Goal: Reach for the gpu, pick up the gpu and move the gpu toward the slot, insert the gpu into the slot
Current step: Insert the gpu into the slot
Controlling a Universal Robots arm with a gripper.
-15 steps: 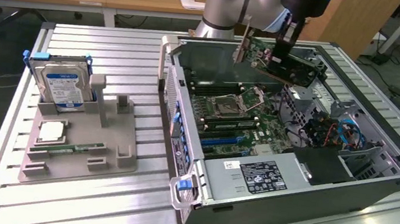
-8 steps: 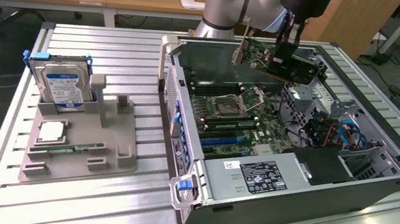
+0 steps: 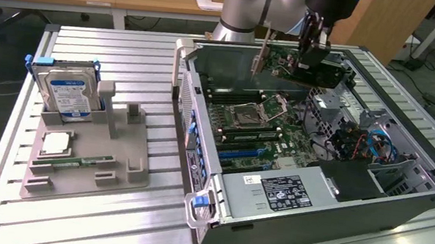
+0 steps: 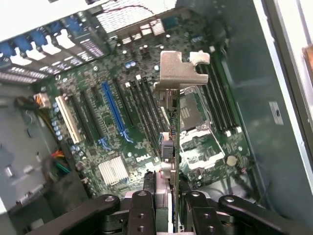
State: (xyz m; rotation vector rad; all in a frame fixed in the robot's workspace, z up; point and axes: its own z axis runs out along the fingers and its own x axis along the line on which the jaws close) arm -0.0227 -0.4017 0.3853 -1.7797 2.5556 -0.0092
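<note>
Exterior view: we see the arm standing at about one o'clock of the frame, over the far end of an open computer case (image 3: 328, 227) that lies on its side on the ribbed metal tabletop (image 3: 98, 231).
End effector: the end effector (image 3: 312, 46) is clenched on the gpu (image 3: 297, 69), grasping the card by its upper edge. In the wrist view its black fingers (image 4: 143, 208) press the card from both sides.
Gpu: held in the air on edge above the green motherboard (image 3: 280, 144) and clear of it. Its silver bracket (image 3: 260, 52) is at the card's nine o'clock end in the exterior view.
Slot: the long blue slot (image 3: 240, 153) lies on the motherboard at roughly seven o'clock from the gpu in the exterior view, well apart from it.
Wrist view: we look along the card's edge. It hangs near the silver processor socket (image 4: 198, 132) and the black memory strips (image 4: 144, 110), and the blue slot lies apart from it, beyond those strips.
Holder: a grey holder (image 3: 116, 147) sits on the tabletop at about eight o'clock of the exterior view, well apart from the case.
Holder contents: a silver hard drive (image 3: 68, 96) with a blue label stands upright in it. A green memory stick (image 3: 73, 161) and a square chip (image 3: 55, 142) lie flat on it.
Case interior: a grey power supply (image 3: 275, 193) with a black label sits at about five o'clock from the slot.
</note>
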